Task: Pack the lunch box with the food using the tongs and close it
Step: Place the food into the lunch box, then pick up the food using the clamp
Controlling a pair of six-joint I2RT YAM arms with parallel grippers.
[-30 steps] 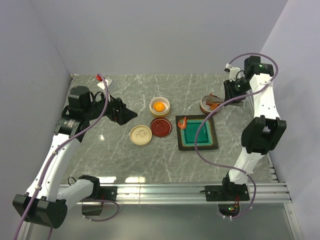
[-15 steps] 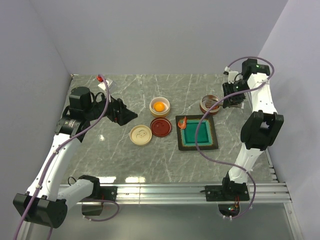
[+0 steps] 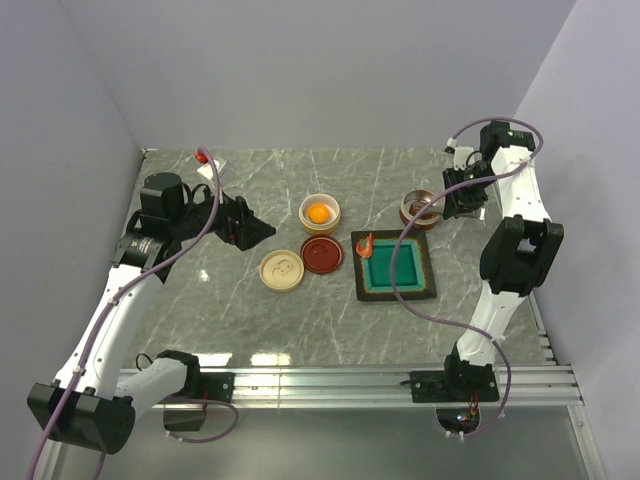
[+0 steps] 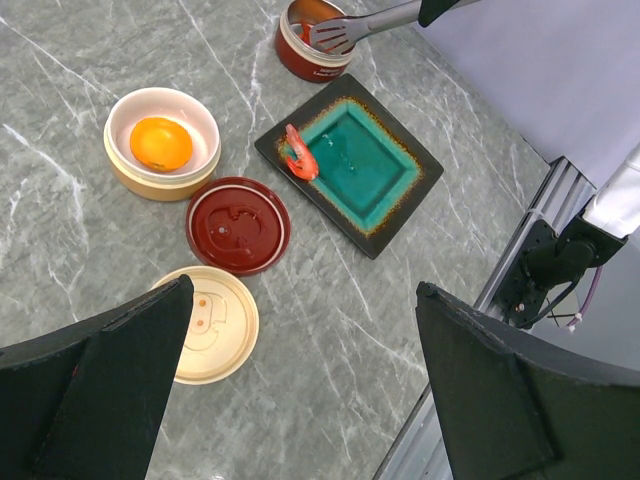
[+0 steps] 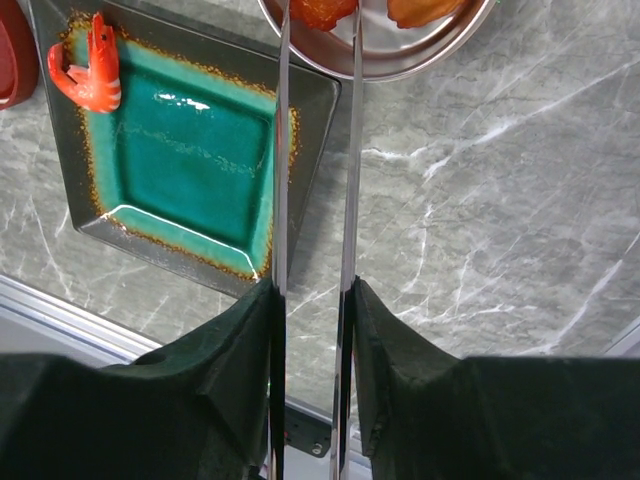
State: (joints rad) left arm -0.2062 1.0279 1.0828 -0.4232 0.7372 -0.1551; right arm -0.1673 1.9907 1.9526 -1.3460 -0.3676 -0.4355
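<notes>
- Done so far, by my reading: the orange piece (image 4: 160,142) sits in the cream bowl (image 4: 120,172), and two red-orange pieces (image 5: 425,10) lie in the brown bowl (image 4: 300,62).
- Left to do: one shrimp (image 4: 299,153) lies on the far-left corner of the teal tray (image 4: 400,190). I take it to be the last piece that needs moving.
- Neither bowl is closed. The red lid (image 4: 238,225) and the cream lid (image 4: 210,323) lie flat on the surface (image 4: 120,60), just beside each other and near the cream bowl. I judge the task past its middle, with the closing not begun.
- My right hand (image 5: 313,300) is pinching the tongs (image 5: 281,180) near their joined end, both slim arms pressed between its fingers (image 5: 375,340).
- The tong tips reach out from the hand over the mouth of the brown bowl. I cannot tell whether they hold a piece or are merely above one.
- The shrimp on the tray is off to the side of the tongs, near the brown bowl but apart from the tips.
- My left hand (image 3: 242,224) is spread wide and holds nothing. It hangs over the left of the surface, well apart from bowls and lids.
</notes>
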